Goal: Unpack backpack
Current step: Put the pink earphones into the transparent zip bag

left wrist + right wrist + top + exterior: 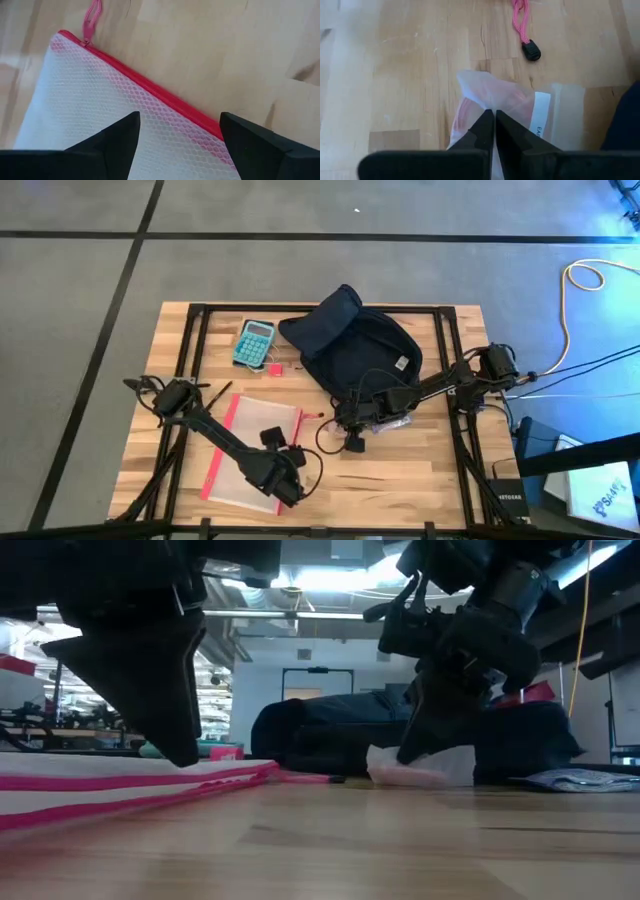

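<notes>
We are pinching w/ right gripper [494, 121], fingers closed, a small clear plastic bag [510, 107] just near of the dark navy fabric backpack [355, 345], far-centre on table. Left gripper [179, 131] is hovering wide open over clear red-edged mesh pouch [95, 110], holding nothing.

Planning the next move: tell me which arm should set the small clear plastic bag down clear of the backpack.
Right. Its end effector is already shut on the small clear plastic bag beside the dark navy fabric backpack; the left end effector hangs open over the red-edged mesh pouch.
</notes>
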`<state>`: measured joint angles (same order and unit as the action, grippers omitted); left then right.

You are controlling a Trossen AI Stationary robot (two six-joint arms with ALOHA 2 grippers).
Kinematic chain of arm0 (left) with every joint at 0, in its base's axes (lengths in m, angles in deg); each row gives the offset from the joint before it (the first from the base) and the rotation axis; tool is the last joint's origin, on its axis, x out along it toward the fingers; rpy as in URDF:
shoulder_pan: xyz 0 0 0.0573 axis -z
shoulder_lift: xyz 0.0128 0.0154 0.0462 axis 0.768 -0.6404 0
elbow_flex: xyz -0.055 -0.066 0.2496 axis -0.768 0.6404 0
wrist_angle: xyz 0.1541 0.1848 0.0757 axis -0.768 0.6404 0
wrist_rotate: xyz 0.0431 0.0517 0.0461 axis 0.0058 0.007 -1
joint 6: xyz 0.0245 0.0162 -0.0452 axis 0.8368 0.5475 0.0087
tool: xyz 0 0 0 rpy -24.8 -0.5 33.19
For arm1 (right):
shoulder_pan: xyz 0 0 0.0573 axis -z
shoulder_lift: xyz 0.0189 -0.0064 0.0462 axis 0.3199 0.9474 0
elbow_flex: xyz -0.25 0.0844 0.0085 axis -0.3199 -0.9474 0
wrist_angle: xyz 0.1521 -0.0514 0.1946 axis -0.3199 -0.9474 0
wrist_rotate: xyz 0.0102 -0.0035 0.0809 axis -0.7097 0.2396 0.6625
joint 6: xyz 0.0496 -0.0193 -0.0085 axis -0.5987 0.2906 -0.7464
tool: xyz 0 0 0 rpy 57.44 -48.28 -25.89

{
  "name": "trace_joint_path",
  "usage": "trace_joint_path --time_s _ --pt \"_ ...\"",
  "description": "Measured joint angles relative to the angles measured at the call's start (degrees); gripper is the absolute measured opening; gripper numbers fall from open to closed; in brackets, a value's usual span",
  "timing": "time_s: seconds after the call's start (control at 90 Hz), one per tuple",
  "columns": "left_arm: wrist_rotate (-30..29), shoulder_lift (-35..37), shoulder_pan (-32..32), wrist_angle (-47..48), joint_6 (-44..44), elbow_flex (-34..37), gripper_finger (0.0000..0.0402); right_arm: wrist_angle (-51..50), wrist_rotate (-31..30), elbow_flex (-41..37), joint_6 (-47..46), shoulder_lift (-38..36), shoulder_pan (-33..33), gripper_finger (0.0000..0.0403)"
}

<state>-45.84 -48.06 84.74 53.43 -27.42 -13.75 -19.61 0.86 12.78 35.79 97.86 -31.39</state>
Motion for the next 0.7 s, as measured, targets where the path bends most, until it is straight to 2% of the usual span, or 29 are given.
trace_joint_path --time_s 0.478,0.7 --pt "3.64 -0.49 0.0 -0.71 -1.24 0.0 0.026 -0.12 -0.57 0.0 0.01 0.0 0.0 0.0" --pt "3.38 -0.83 -0.04 0.29 -2.3 0.02 0.026 -0.09 -0.57 0.0 0.01 0.0 0.0 0.0"
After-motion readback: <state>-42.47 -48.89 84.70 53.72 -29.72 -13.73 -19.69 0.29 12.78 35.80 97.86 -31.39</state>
